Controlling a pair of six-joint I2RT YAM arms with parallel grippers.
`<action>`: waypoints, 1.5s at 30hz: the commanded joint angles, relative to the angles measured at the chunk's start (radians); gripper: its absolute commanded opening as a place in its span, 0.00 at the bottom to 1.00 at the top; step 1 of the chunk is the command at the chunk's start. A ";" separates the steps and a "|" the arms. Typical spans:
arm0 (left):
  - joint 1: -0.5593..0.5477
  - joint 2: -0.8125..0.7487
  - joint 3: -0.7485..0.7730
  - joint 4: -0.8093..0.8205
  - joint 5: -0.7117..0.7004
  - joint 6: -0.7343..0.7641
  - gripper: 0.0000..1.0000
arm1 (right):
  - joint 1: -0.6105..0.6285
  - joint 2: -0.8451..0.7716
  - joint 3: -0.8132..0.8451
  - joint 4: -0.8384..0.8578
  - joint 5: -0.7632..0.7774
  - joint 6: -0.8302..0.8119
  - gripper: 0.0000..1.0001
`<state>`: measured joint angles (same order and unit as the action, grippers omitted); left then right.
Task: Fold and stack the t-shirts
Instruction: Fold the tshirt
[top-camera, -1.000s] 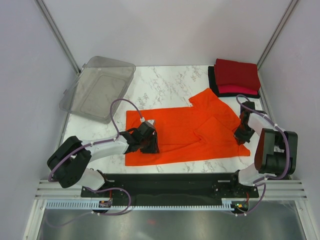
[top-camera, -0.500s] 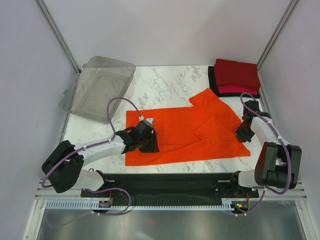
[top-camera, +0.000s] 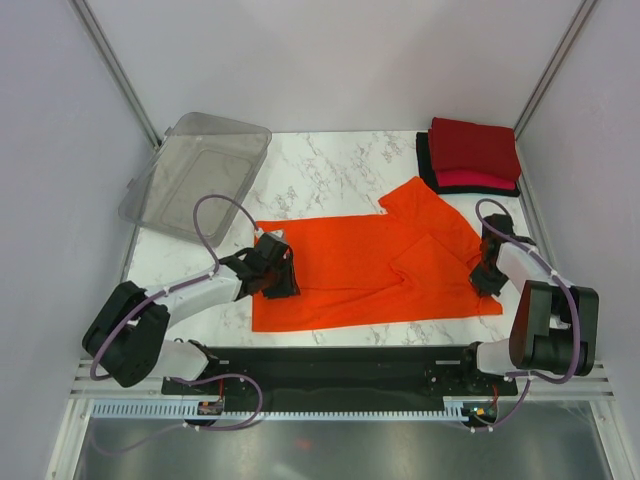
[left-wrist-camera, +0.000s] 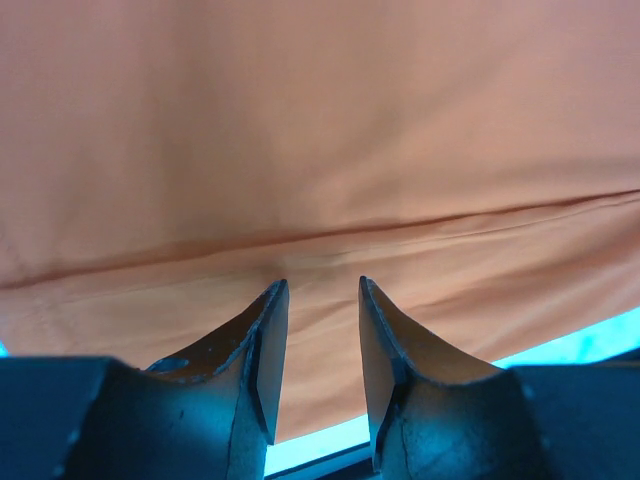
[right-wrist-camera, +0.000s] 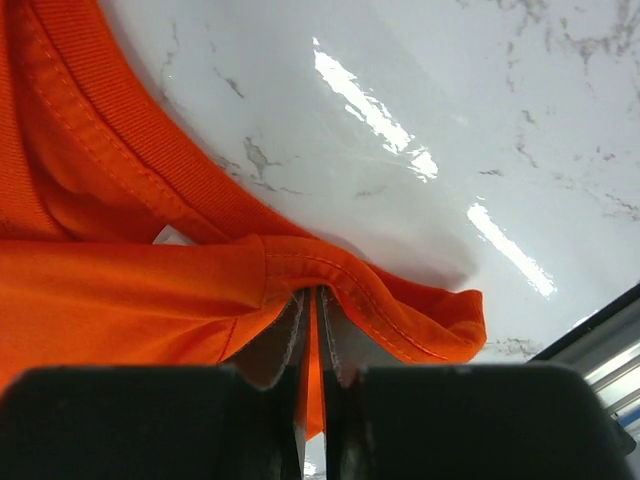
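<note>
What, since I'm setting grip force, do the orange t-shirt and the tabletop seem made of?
The orange t-shirt: soft matte knit cloth, probably cotton; ribbed collar, stitched hems, folds. The tabletop: hard glossy white marble look, grey veins, sharp glare; stone or laminate, cannot tell.

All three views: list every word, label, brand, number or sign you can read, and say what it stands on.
No text can be read in any view.
The orange t-shirt is plain, with no print or logo showing.
A white tag peeks out by its collar in the right wrist view; too little of it shows to read.
The folded shirts and the plastic bin show no marks.
</note>
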<state>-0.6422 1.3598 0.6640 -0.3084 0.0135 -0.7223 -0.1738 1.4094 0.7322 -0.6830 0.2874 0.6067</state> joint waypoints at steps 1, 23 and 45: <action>0.001 -0.027 -0.058 0.003 -0.050 -0.022 0.41 | -0.006 -0.050 -0.025 0.014 0.085 0.042 0.13; 0.073 -0.223 0.316 -0.253 -0.053 0.118 0.50 | -0.066 -0.219 0.237 -0.010 -0.152 -0.022 0.26; 0.271 0.412 0.916 -0.376 -0.178 0.678 0.52 | 0.160 0.440 0.909 0.246 -0.639 -0.531 0.48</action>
<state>-0.3889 1.7493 1.5303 -0.6750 -0.1143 -0.1638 -0.0113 1.8015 1.5387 -0.4667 -0.2947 0.1909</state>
